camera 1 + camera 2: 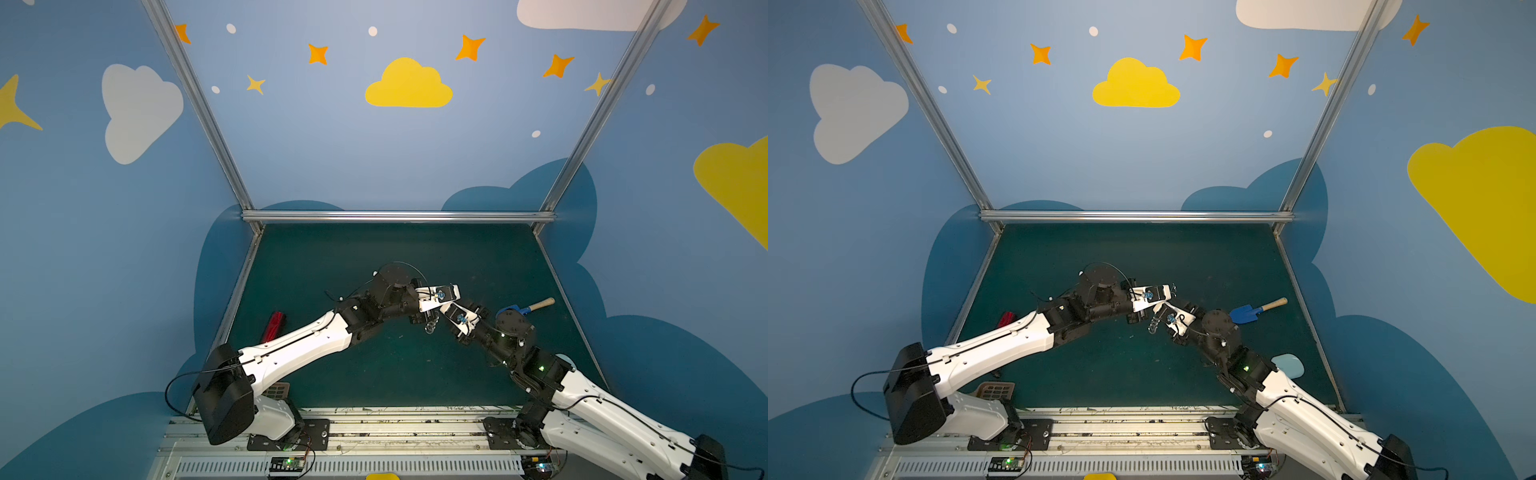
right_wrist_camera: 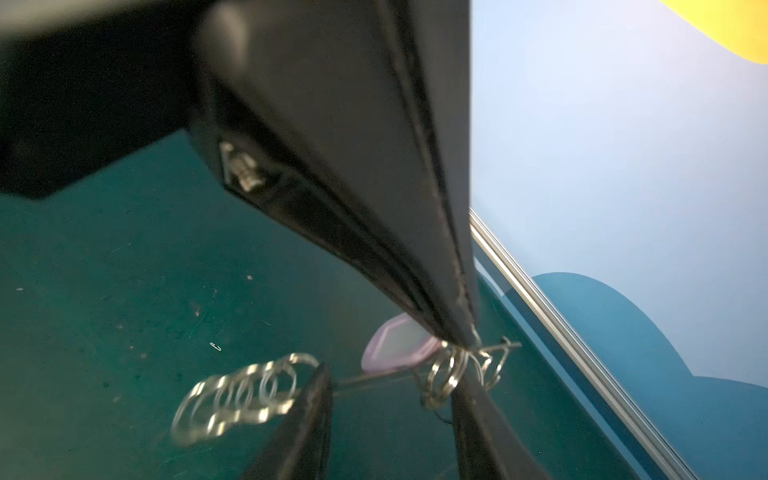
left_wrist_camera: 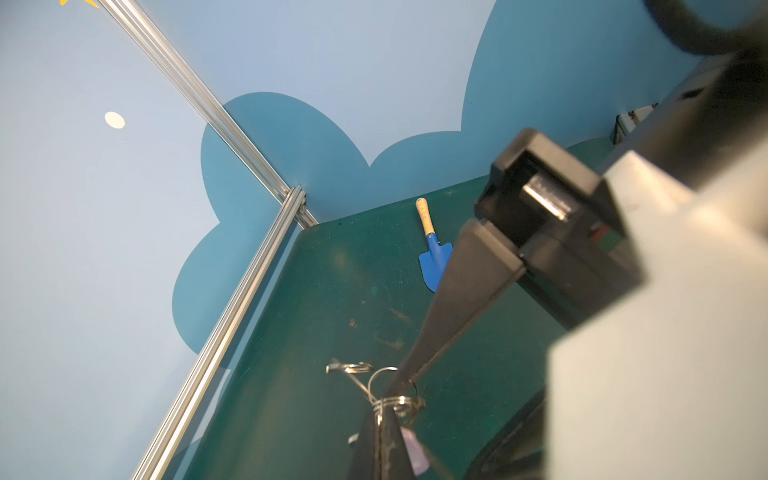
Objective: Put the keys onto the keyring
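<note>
My left gripper (image 3: pixel 380 409) is shut on a silver split ring of the keyring (image 3: pixel 395 402), held above the green mat. In the right wrist view its black fingers (image 2: pixel 453 316) come down onto the ring cluster (image 2: pixel 449 370). More rings (image 2: pixel 237 395) trail off blurred to one side. The keys (image 2: pixel 399 345) show as one key with a pale oblong head right by the pinched rings; its thin shaft runs toward one of my right fingers (image 2: pixel 309 411). My right gripper (image 2: pixel 392 374) is open, its jaws standing either side of shaft and rings. In both top views the two grippers meet mid-table, rings (image 1: pixel 430 327) dangling.
A blue trowel with a wooden handle (image 1: pixel 525 308) lies behind the right arm. A red oblong gadget (image 1: pixel 273 326) lies by the left arm. A pale blue spatula (image 1: pixel 1287 365) shows beside the right forearm, and a brown gridded piece (image 1: pixel 994 390) sits near the left base.
</note>
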